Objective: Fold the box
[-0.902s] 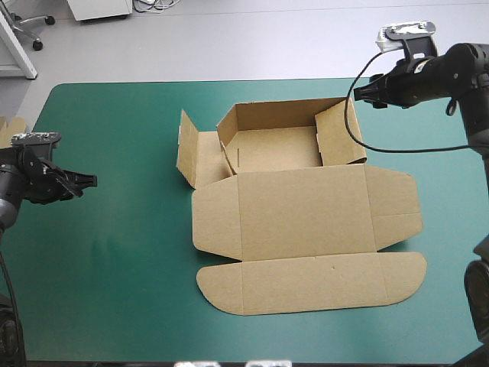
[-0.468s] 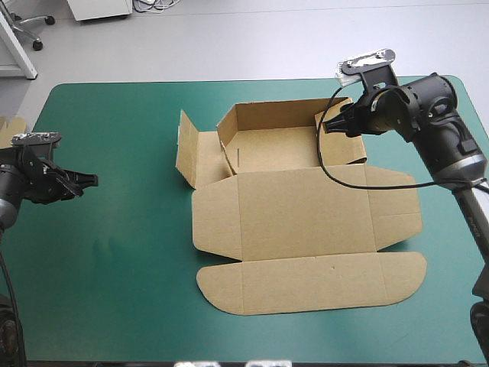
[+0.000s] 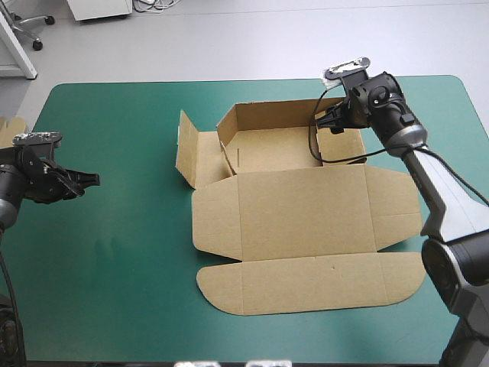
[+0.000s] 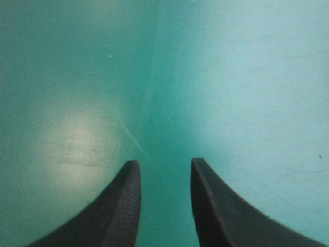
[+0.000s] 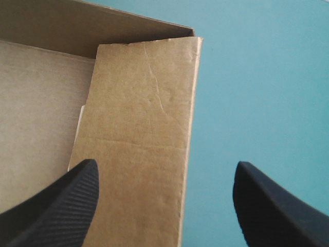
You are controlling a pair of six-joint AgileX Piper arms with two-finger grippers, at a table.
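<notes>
Spare board is poking in at the table's left edge. The left gripper is hanging over the teal-green cover near that edge, pointing toward the middle of the table and well apart from the box. In its wrist view its black fingers are standing apart with a narrow gap, nothing but bare cover between and ahead of them; they're not touching the cover. The box is sitting mid-table, brown, partly formed. Its loose left flap is standing up and splaying outward, beside the tray. The tray is sitting on the far side with its back wall raised and is open on top. The lid panel is lying flat toward the near edge, with side tabs flat at both ends. The long rounded front flap is lying flat nearest the camera. The right gripper is reaching in at the tray's far right corner. In the right wrist view its fingers are spread wide and straddling the outer edge of the tray's right wall. One finger is sitting on the tray side over the wall panel, the other out over bare cover. The wall is showing a crease line across it. The fingers aren't clamping anything; contact with the wall can't be judged.
</notes>
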